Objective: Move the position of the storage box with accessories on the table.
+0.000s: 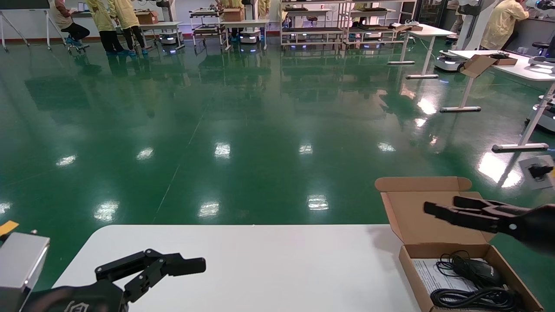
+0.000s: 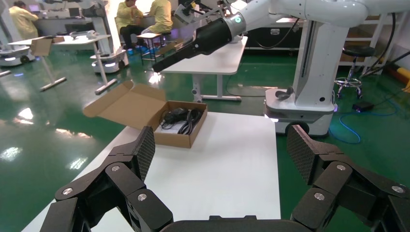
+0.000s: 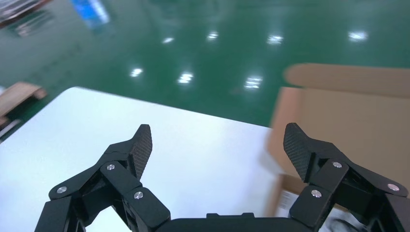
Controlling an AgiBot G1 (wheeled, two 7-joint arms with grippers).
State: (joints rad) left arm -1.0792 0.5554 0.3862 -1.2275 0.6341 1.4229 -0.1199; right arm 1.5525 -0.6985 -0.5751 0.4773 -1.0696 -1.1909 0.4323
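Green glossy floor is seen all round, with distant desks and racks behind. Nearest is the white worktop (image 1: 243, 264), mostly bare. At its right end, near the far corner, the storage box (image 1: 433, 221) is found — lid hinged back and standing up, tray open. Inside the tray the accessories are seen: white paper sheet (image 1: 435, 277) flat on the bottom, black mouse (image 1: 477, 269) on top of it, coiled cable (image 1: 475, 298) just beside the mouse toward the near side.

The right pincer (image 1: 440, 207) is held above the box, in front of the raised lid, fingers spread apart and touching nothing. The left pincer (image 1: 173, 263) is parked high over the near left part of the worktop, well apart from the box, also spread wide with nothing between the fingers.

Handling, as judged: corrugated card is light and fairly stiff in the tray walls, but the upright lid is floppy on its hinge — not a part to be gripped. Contents are loose, so tilting or a jerk could let the mouse and cable slide or spill. A tray side wall is suggested as the hold point, pinched over the top edge with one finger inside clear of the cable; alternatively the tray could be pushed flat across the smooth worktop, where it is expected to slide easily.
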